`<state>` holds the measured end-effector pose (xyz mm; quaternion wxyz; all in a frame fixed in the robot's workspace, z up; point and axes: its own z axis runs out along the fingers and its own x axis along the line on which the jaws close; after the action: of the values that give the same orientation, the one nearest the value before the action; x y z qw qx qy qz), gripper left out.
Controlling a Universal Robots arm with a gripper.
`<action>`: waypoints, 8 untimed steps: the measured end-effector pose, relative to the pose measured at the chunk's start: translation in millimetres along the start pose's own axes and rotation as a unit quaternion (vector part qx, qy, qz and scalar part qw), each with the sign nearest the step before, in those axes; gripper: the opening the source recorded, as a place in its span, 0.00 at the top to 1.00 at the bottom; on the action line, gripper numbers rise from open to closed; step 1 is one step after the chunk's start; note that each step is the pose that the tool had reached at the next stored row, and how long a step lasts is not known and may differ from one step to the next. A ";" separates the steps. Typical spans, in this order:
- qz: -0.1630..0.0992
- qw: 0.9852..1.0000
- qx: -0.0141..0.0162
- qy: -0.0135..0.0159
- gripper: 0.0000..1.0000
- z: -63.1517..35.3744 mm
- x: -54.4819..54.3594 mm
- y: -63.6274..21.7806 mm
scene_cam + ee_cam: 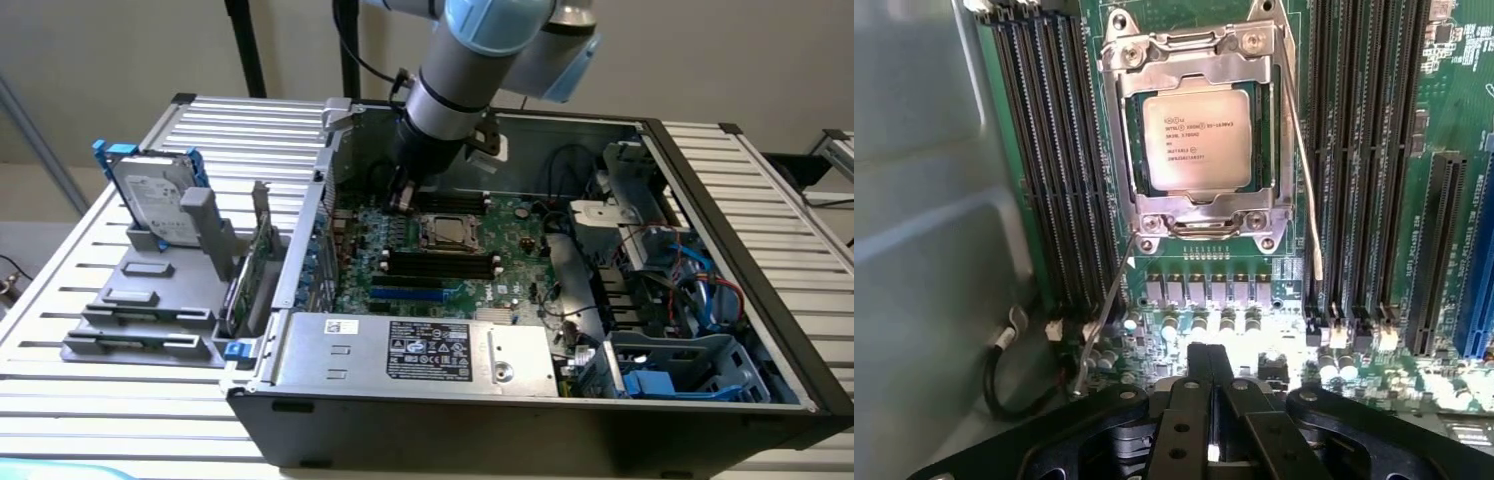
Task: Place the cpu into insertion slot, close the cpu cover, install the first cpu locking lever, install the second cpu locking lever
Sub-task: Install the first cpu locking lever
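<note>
The cpu (1197, 140) lies flat in the insertion slot (1259, 140), straight ahead of the gripper (1211, 365) and past a row of small silver capacitors (1199, 322) that stands between the two. Its printed metal top faces up; the lettering is too fine to read. The cpu cover (1194, 58) is down over it, its frame hiding the chip's edges and nearly all of the slot, of which only a dark strip shows inside the window.

The gripper's two dark fingers are pressed together with nothing between them. They hang above the green board (1154, 270), near the cover's closest edge but apart from it.

One thin wire lever (1104, 320) slants from the cover's near corner back toward the gripper, and its tip is lost among small parts beside a black cable (1004, 400). The other lever (1306, 190) runs along the cover's opposite side and ends in a pale tip. Whether either is hooked down is hard to make out.

Long black memory slots (1054, 150) flank the cover on both sides. A grey case wall (924, 200) blocks what lies beyond one bank. In the exterior view the arm's wrist hides most of the gripper and part of the board behind it.
</note>
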<state>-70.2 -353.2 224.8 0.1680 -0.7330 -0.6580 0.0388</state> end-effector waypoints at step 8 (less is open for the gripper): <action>0.030 0.999 -0.003 0.029 0.89 -2.3 0.2 -3.5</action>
<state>-72.9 -353.2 228.1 0.1841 -0.7535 -0.6309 0.0204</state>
